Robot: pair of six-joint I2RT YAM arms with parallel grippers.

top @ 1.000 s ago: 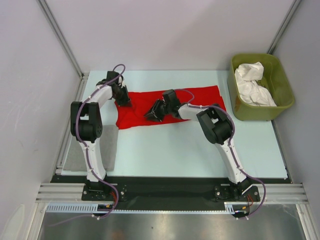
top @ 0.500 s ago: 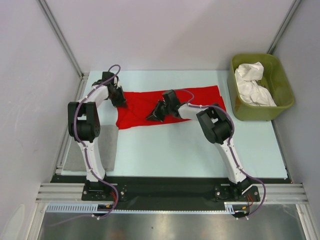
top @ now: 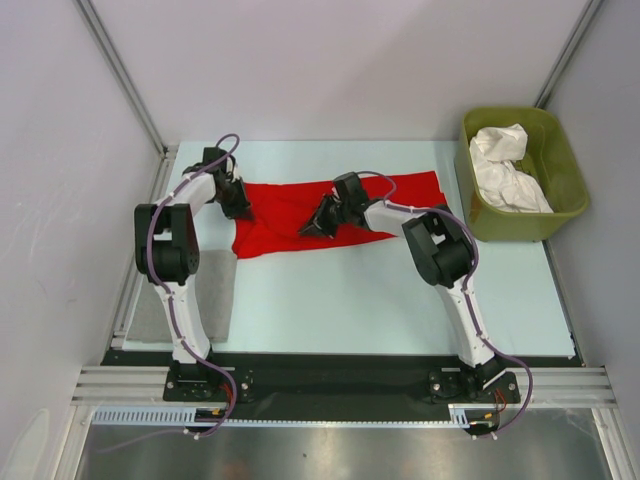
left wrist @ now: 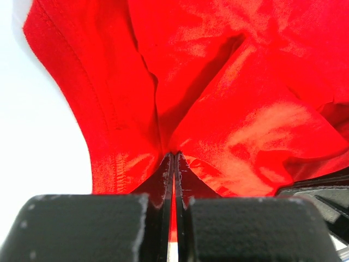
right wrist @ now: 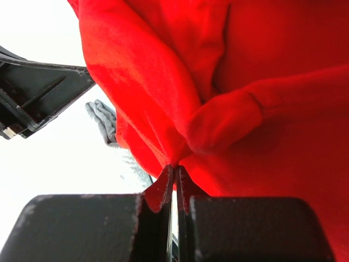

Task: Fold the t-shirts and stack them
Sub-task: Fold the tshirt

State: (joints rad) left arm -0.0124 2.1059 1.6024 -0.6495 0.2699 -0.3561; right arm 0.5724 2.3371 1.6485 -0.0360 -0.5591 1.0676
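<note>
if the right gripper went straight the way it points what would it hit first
The red t-shirt: the right gripper is shut on a fold of it, with more cloth bunched ahead.

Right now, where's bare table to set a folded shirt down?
Free: wide near table between red t-shirt and arm bases; thin strip behind it. Crowded: mid-table, left gripper and right gripper shut on it; tub holds white t-shirts.

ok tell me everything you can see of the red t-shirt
The red t-shirt is plain bright red soft cloth, with a stitched hem. It lies sideways across the far part of the pale table, folded lengthwise into a long strip. The left end effector is shut on its left end and the right end effector on a bunched fold near its middle.
</note>
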